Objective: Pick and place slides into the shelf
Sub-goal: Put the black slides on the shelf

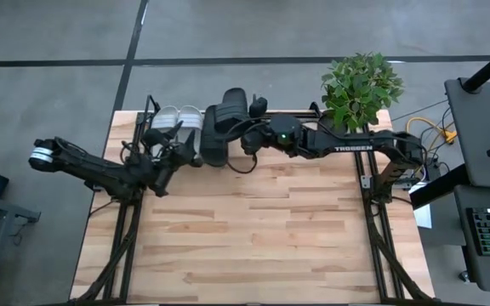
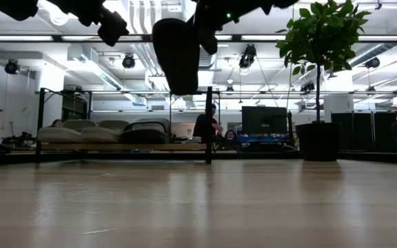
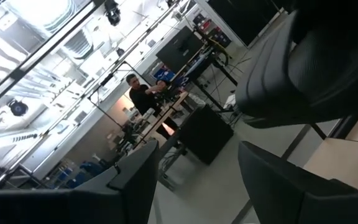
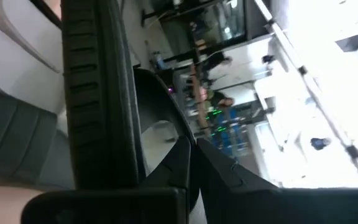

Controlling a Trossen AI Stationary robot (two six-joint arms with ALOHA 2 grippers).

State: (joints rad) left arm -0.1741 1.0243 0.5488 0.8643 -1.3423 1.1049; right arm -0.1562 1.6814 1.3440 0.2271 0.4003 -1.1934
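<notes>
The shelf point(image 1: 156, 109) stands along the table's far edge at the left. On its board lie a light grey pair of slides point(image 2: 81, 132) and a black slide point(image 2: 143, 131). A second black slide point(image 2: 178, 55) hangs high above the table, just in front of the shelf, with my right gripper point(image 1: 247, 140) shut on it. My left gripper point(image 1: 179, 146) hovers open just left of that slide and touches nothing. Nothing lies between its fingers point(image 3: 135, 180) in the left wrist view. My right gripper pinches the black slide's strap point(image 4: 166, 118) between its two shut fingers, which come in about level from the table's right. The slide is lifted clear and hangs about level, its ribbed sole point(image 4: 98, 93) facing down and its length running front to back.
A potted plant point(image 1: 360, 85) stands at the table's far right, beside the shelf's end. The near half of the wood table point(image 1: 253, 238) is bare. Black arm frames point(image 1: 122, 229) run along both sides. A person point(image 2: 205, 127) sits in the room beyond the shelf.
</notes>
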